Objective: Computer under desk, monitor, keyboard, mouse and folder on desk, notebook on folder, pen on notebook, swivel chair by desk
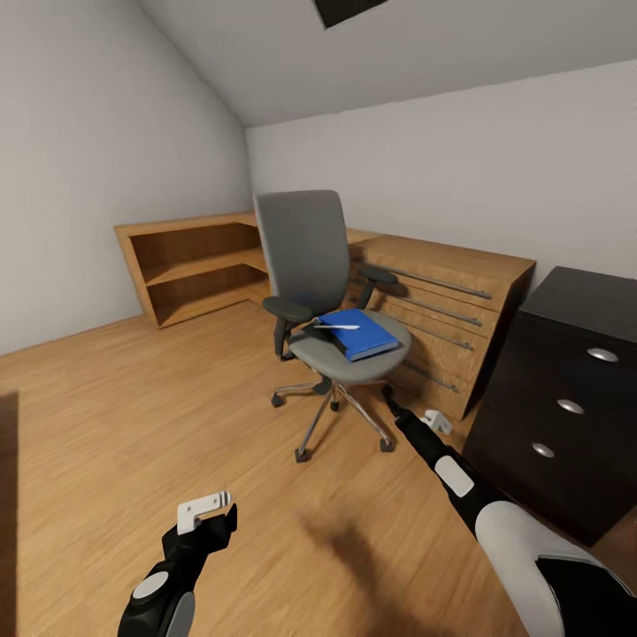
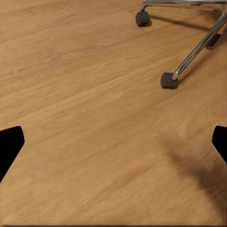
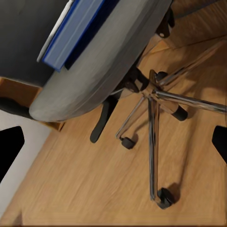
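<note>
Floorboards of light wood run under you, in an attic room with a sloped ceiling. You have one swivel chair ahead of your right gripper, carrying one blue folder with one white pen lying on it. Your right jaws stand wide apart, gripping nothing, with the chair's seat and chrome legs just beyond them. Your left gripper is spread wide too, empty, over bare floor near the chair's casters. One wooden chest of drawers stands behind the chair, one black cabinet beside your right arm.
</note>
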You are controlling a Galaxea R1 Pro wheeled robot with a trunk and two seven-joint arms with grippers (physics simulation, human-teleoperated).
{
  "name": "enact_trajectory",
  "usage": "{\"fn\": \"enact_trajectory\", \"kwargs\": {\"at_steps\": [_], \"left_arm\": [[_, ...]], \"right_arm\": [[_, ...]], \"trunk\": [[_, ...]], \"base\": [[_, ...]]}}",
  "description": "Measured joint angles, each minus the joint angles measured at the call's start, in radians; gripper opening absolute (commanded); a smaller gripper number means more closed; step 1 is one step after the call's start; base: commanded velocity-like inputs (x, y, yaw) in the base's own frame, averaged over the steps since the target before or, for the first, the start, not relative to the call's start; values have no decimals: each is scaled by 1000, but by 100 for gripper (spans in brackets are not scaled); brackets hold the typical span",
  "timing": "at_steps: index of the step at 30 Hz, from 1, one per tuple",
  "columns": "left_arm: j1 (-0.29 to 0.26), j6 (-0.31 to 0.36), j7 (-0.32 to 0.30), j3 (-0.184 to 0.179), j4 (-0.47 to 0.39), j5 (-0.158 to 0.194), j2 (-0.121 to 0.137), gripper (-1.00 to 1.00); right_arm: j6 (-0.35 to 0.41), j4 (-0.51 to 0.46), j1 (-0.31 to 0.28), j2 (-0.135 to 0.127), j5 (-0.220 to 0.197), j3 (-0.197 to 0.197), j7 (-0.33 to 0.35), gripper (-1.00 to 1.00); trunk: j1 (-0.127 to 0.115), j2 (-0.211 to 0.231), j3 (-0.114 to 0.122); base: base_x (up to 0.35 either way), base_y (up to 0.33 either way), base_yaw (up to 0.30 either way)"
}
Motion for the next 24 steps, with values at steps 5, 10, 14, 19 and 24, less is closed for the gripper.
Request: {"fn": "enact_trajectory", "kwargs": {"at_steps": [5,10,14,19,24], "left_arm": [[0,-2,-1,0,-2,1,0,100],[0,-2,-2,-1,-2,1,0,100],[0,-1,0,-1,-3,2,-1,100],[0,0,2,-2,-3,1,-2,100],[0,0,3,-2,-3,0,-2,100]], "right_arm": [[0,0,0,0,4,1,1,100],[0,0,0,-1,3,0,1,100],[1,0,0,-1,1,-1,2,100],[1,2,0,-1,1,-1,2,100],[0,2,0,-1,1,-1,2,100]], "trunk": [[0,0,0],[-1,0,8],[-3,1,23],[-5,2,42],[-7,4,62]], "base": [[-31,0,0],[-4,0,0],[0,0,0],[0,0,0],[0,0,0]]}}
